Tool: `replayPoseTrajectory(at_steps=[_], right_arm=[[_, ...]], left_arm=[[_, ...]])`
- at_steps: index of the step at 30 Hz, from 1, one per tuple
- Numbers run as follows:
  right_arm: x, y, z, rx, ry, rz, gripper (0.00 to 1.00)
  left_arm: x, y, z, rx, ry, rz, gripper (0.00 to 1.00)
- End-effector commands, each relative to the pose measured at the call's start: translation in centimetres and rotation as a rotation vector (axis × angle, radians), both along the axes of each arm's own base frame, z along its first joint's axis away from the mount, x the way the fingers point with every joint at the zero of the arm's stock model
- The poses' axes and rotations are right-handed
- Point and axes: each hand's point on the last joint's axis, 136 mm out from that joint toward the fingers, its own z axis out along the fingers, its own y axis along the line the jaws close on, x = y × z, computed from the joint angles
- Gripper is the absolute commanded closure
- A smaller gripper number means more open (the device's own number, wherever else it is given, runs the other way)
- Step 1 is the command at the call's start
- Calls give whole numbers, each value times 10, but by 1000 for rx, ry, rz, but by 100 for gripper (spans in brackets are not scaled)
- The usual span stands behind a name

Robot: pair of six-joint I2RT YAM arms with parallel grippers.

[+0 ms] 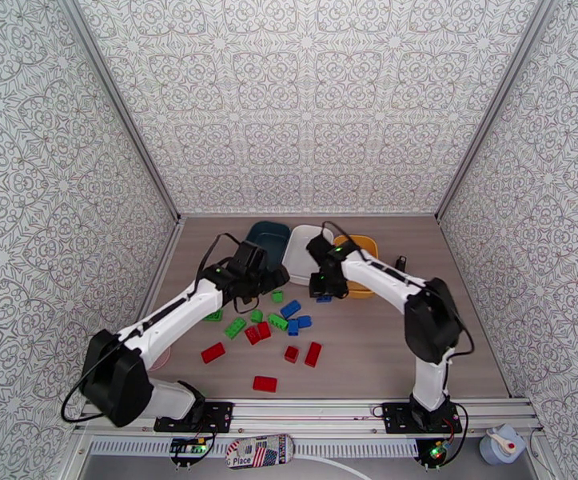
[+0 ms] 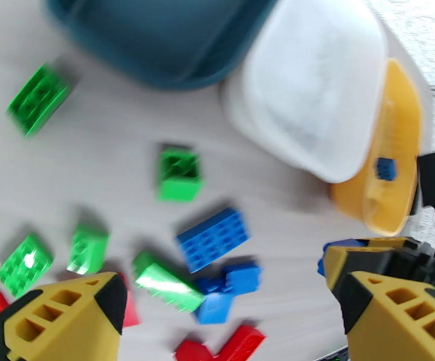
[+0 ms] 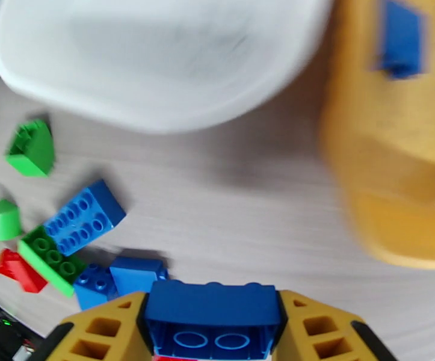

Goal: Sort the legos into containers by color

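Right hand pinching blue brick over table, near side of white tub. Left hand spread wide. Recommended: lift clear of yellow tub rim, carry far-right, release beside second blue brick inside.

Three tubs side by side, bricks scattered before them, one brick in rightmost tub

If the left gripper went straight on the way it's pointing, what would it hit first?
Likely the cluster of small blue bricks lying on the table, between the fingertips of the open left gripper, though depth is unclear.
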Motion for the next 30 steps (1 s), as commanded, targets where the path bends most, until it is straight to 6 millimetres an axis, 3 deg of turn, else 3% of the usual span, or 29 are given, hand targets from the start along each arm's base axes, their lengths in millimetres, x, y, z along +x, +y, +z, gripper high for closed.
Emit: replayPoseTrajectory(at_steps=[1,6,9,14,19,23,30], right_arm=[[16,-35,19,-17,-23,-63,62],[43,-73,33,-13,-45,-147,59],[56,-86,33,-18,-31,-174,53],[68,-89,38,-33,-39,-169,38],[65,-87,41,-18,-39,-165,36],[56,-79,44,11,-46,-145,36],[25,-31,36,66,-17,-23,35]], left_arm=[[18,-33,19,-65,-49,-111,1],[28,-81,22,-113,-44,-222,1],[26,-108,23,-132,-33,-287,1],[17,-121,21,-115,-30,-318,1],[15,-90,18,-72,-35,-236,1],[11,-54,15,-46,-34,-150,1],[-1,6,7,-13,-28,-8,1]])
